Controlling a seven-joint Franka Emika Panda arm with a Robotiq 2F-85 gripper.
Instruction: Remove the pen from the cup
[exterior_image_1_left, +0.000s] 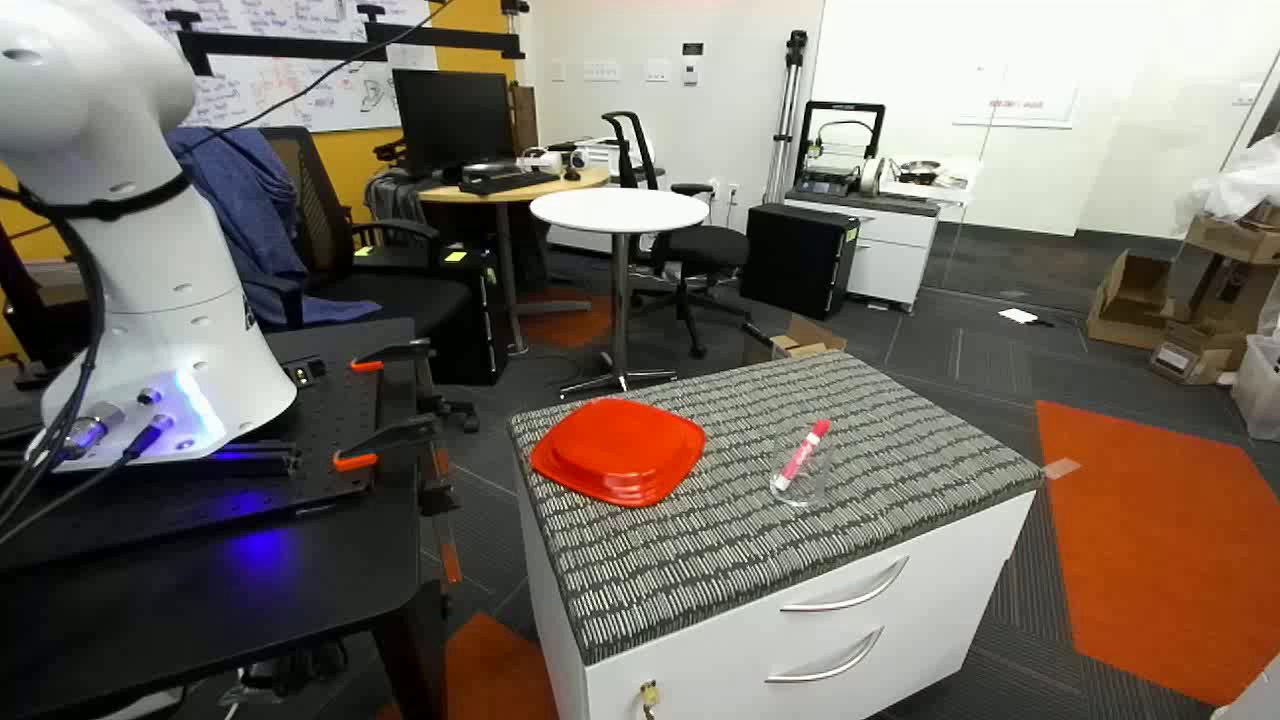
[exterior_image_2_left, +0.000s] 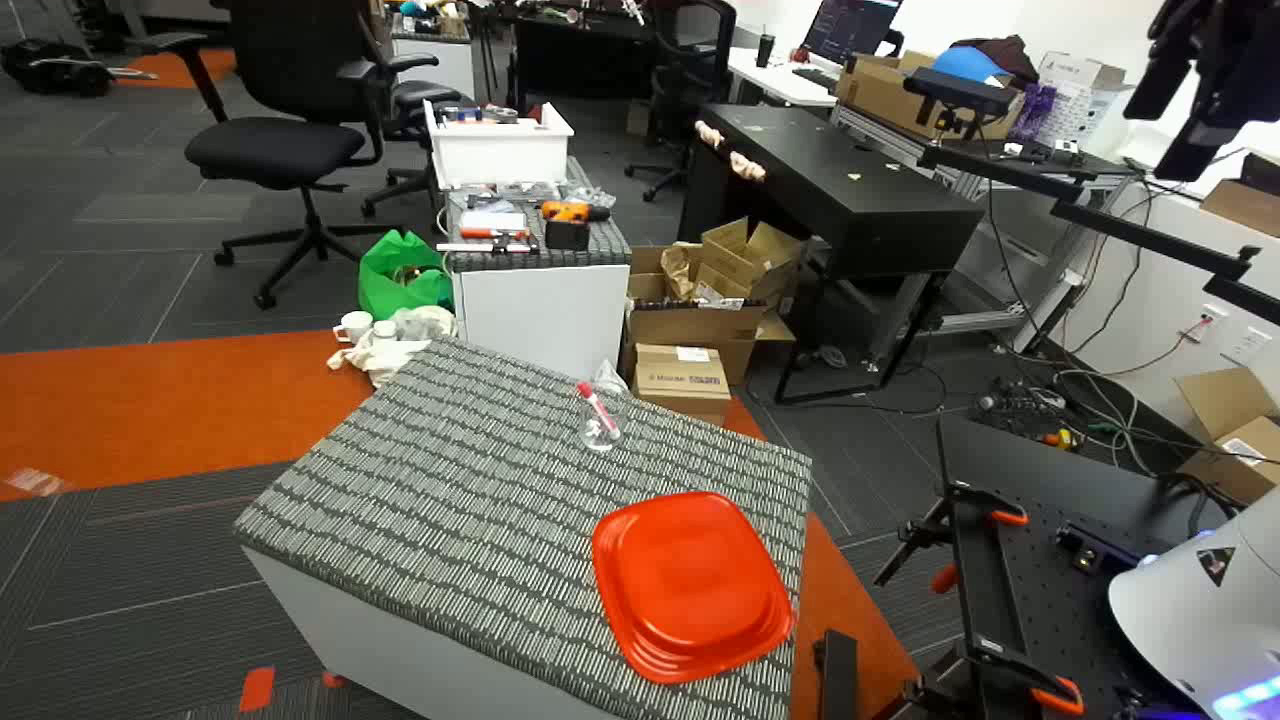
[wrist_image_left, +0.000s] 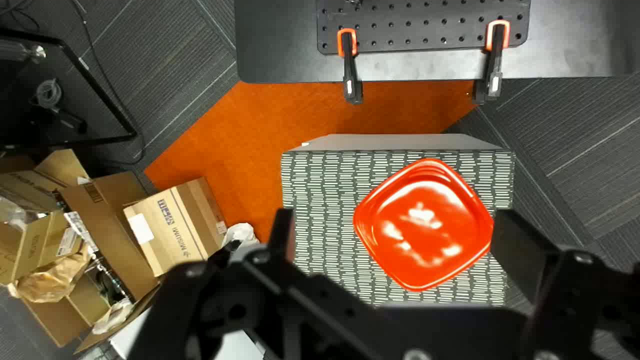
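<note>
The pen (exterior_image_1_left: 803, 455), pink-red with a white lower part, stands tilted inside the small clear cup (exterior_image_1_left: 798, 495), its red end uppermost. The cup is faint and seems to stand upright on the patterned cabinet top. The pen (exterior_image_2_left: 598, 408) and cup (exterior_image_2_left: 600, 438) show in both exterior views. In the wrist view neither shows; the gripper body covers the near part of the cabinet top. My gripper (wrist_image_left: 392, 220) is open, its fingers wide apart with nothing between them, high above the cabinet. It also shows at the top right in an exterior view (exterior_image_2_left: 1158, 142), far from the cup.
An orange-red dish (exterior_image_1_left: 620, 450) lies on the cabinet top (exterior_image_1_left: 720, 540), between the cup and the robot's side; in the wrist view the dish (wrist_image_left: 424, 225) lies below the fingers. The robot's black table (wrist_image_left: 290, 45) has two clamps on its edge. Cardboard boxes (exterior_image_2_left: 685, 375) stand behind the cabinet.
</note>
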